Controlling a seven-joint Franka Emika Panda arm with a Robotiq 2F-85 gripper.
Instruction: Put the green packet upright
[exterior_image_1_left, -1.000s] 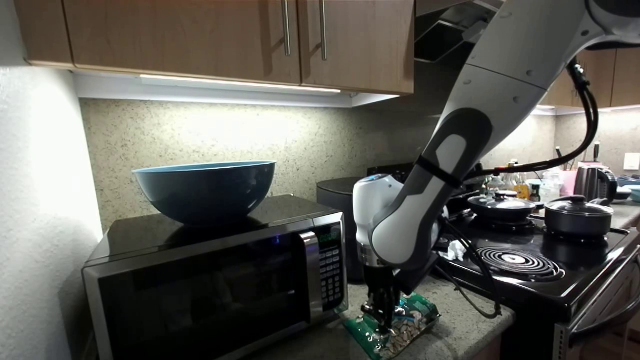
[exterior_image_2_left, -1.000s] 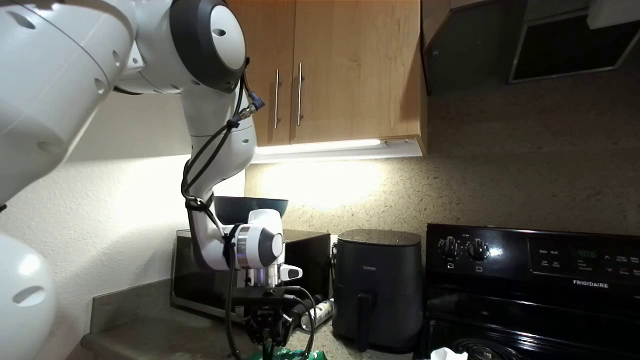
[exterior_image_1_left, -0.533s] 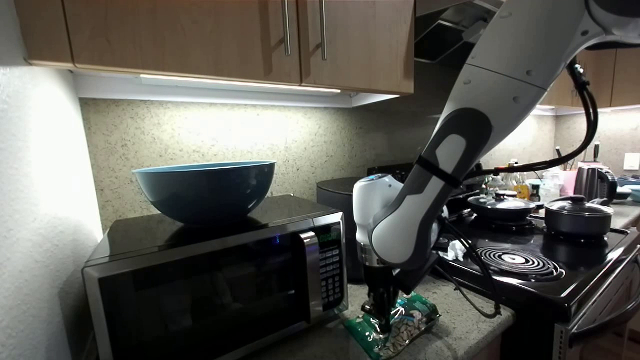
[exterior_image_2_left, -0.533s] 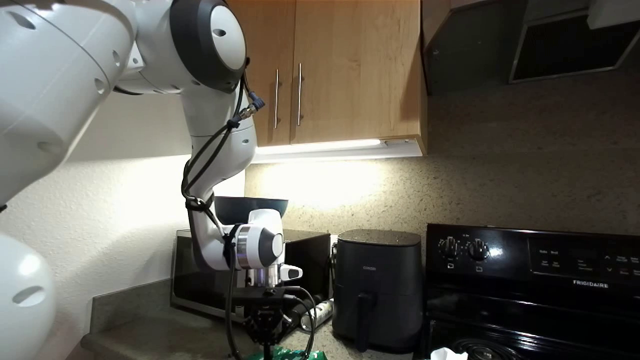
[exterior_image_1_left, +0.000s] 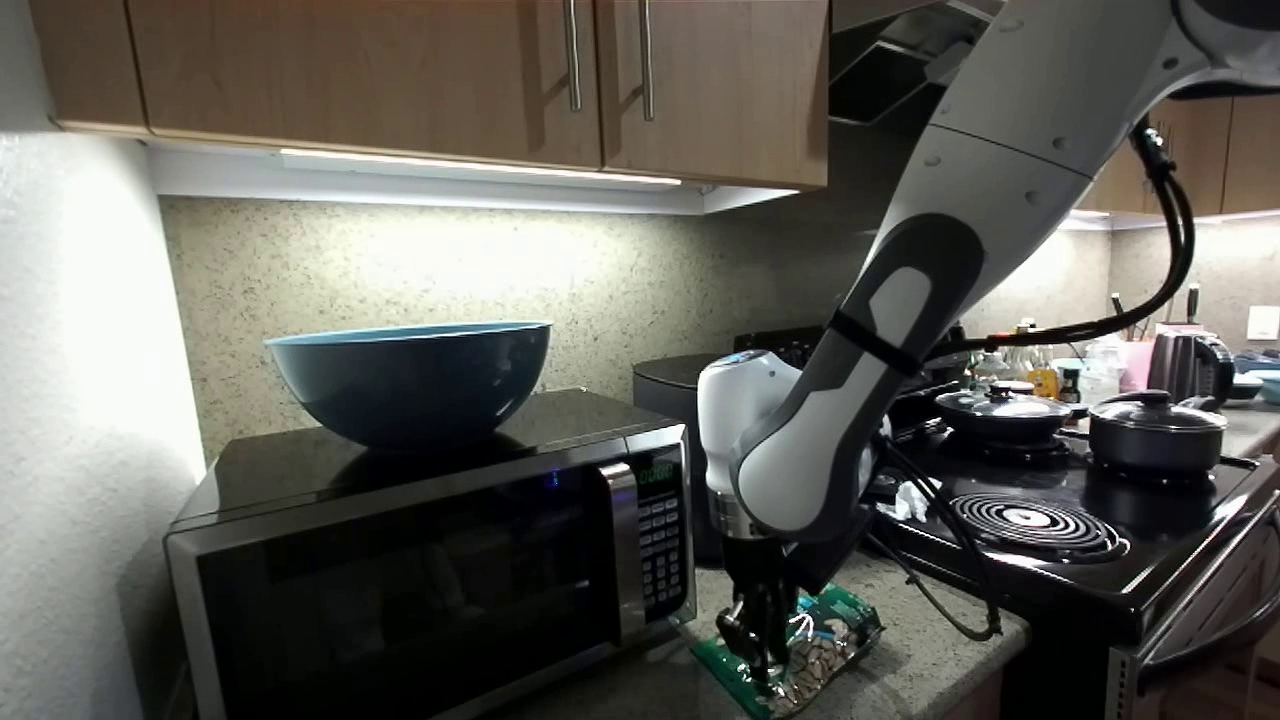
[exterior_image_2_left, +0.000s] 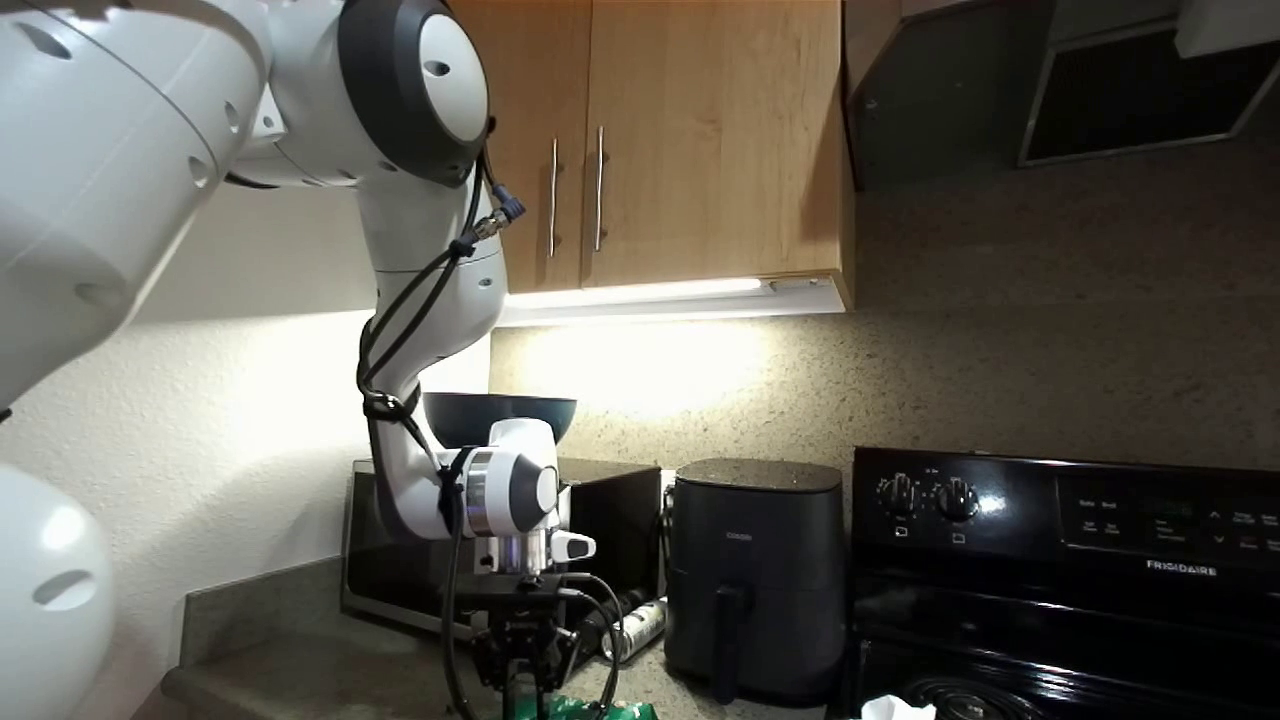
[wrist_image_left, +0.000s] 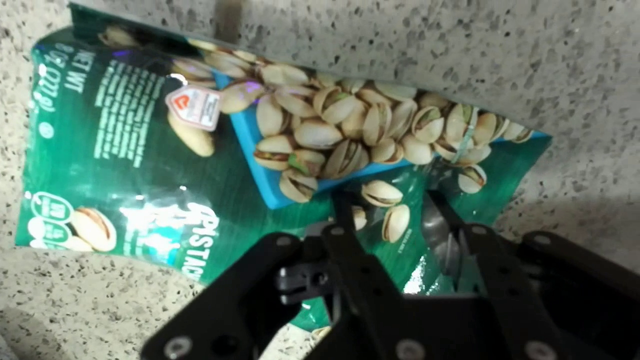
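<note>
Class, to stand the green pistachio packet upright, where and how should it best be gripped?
Probably from above, since the pistachio packet lies flat on the counter, leaving little side to grip. The fingers could pinch a fold near its top end, opposite the printed net weight; lifted there, it should hang upright.

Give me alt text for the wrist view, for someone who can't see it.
A rectangular, glossy green plastic packet showing pistachios lies face up on a speckled grey countertop. A black two-fingered gripper extends from the bottom edge, open, its fingers apart over the packet; whether they touch it is unclear.
</note>
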